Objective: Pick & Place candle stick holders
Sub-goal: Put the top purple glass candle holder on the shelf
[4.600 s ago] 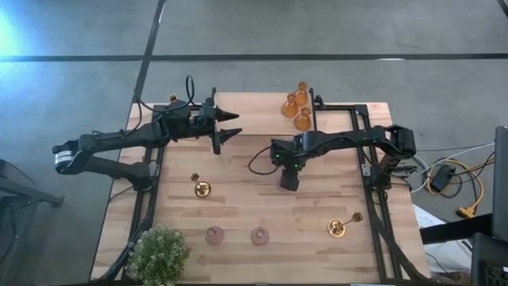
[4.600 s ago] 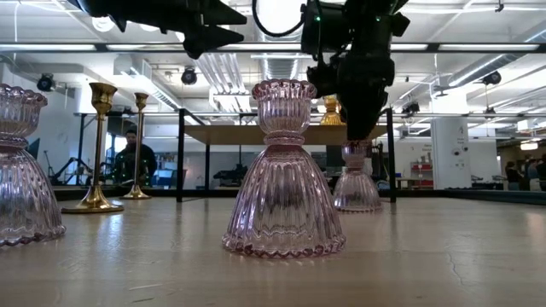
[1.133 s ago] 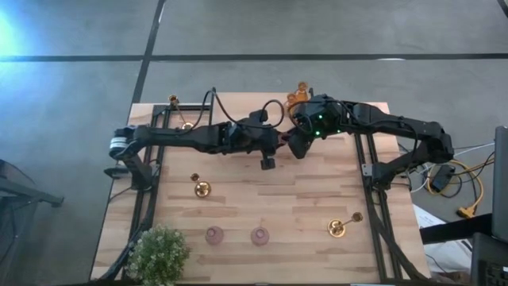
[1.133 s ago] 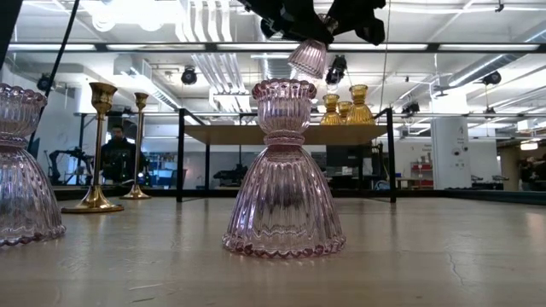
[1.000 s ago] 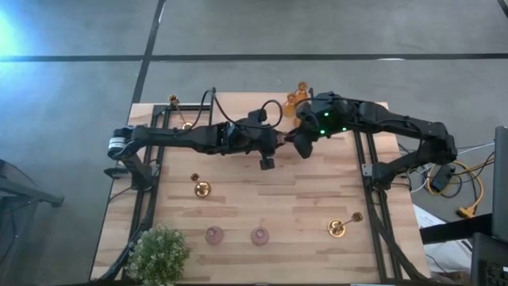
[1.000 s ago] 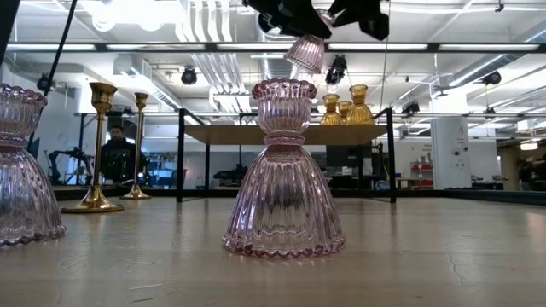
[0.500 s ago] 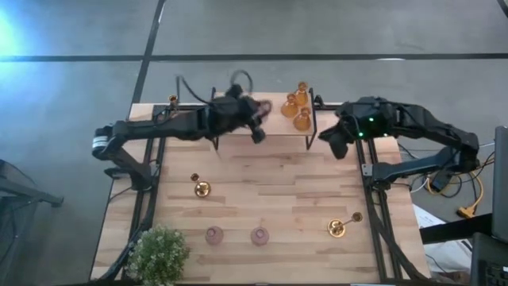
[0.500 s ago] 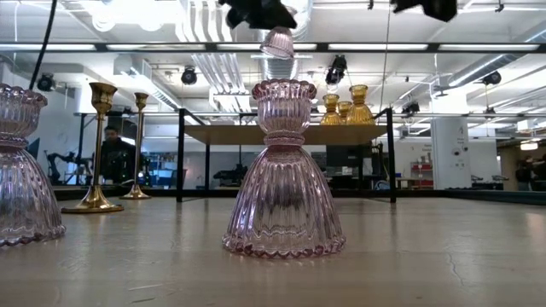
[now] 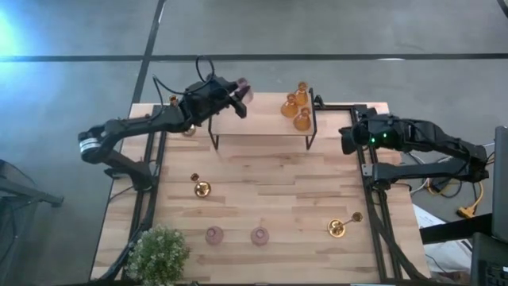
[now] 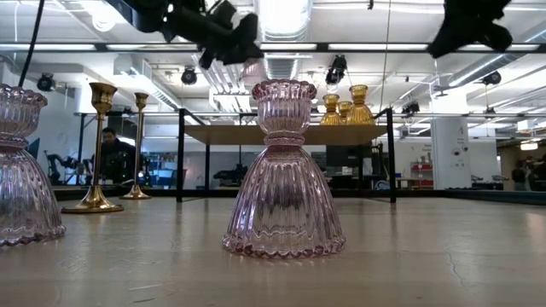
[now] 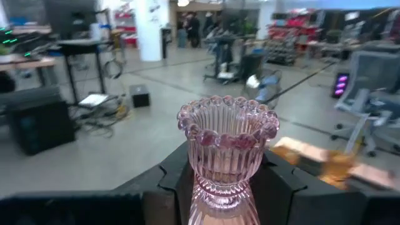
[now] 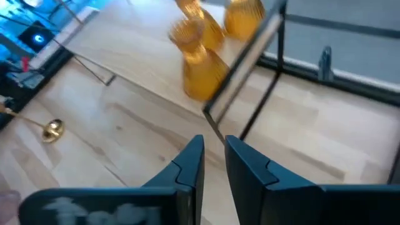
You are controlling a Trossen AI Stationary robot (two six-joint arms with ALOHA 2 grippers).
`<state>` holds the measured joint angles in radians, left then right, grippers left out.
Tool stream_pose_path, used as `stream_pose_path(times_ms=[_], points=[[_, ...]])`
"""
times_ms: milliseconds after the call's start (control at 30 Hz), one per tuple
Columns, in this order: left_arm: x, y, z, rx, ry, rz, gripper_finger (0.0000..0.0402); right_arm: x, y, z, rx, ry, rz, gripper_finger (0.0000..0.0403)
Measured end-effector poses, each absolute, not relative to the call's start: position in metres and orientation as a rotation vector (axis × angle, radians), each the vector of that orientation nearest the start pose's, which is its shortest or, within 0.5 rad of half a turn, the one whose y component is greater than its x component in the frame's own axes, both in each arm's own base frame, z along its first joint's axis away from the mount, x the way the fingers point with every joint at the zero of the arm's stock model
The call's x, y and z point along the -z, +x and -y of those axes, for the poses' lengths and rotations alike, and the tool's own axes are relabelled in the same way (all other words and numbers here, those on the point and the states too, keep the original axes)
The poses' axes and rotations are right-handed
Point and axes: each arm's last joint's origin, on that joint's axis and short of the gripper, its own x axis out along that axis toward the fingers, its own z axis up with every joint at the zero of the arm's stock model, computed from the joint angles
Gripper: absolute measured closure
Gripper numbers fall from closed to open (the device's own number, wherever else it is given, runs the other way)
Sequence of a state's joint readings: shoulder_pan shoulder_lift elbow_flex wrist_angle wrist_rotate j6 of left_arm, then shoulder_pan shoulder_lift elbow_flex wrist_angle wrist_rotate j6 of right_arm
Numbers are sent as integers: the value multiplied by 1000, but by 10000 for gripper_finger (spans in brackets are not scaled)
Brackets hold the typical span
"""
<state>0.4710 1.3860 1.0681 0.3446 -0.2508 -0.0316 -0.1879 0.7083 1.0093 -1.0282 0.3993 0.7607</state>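
My left gripper is shut on a pink glass candle stick holder above the far left corner of the raised shelf. In the left wrist view the holder's beaded cup stands between my fingers. My right gripper is open by a narrow gap and empty, near the table's right edge. Three amber holders stand on the shelf's far right end. Two pink holders stand near the front edge. Gold holders stand at the left and far left. One gold holder stands at the front right. My left gripper pinches the pink holder at its narrow waist, just below the cup, between the two fingers. The cup end sticks out past the fingertips. The holder is lifted clear, above the shelf.
A green leafy plant stands at the table's front left corner. The shelf's black frame legs stand on the far half of the table. Bare wood lies in the table's middle. A person stands in the room behind.
My left gripper has taken the pink holder from my right gripper and carried it toward the far left, to the shelf's far left corner. My right gripper has drawn away from the holder and gone toward the table's right edge.
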Motion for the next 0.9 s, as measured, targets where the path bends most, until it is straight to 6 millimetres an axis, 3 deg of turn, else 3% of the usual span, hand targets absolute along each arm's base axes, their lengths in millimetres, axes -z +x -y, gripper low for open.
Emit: stream_pose_path(times_ms=[367,700,900], points=[[-315,261,-177,-893,-57,-32,275,-298,91,29,816,685,-371,350],[-273,246,-179,-960,-94,17,275,-294,89,30,821,677,-327,351],[-266,240,-185,-992,-96,3,275,-294,89,30,823,674,-326,349]])
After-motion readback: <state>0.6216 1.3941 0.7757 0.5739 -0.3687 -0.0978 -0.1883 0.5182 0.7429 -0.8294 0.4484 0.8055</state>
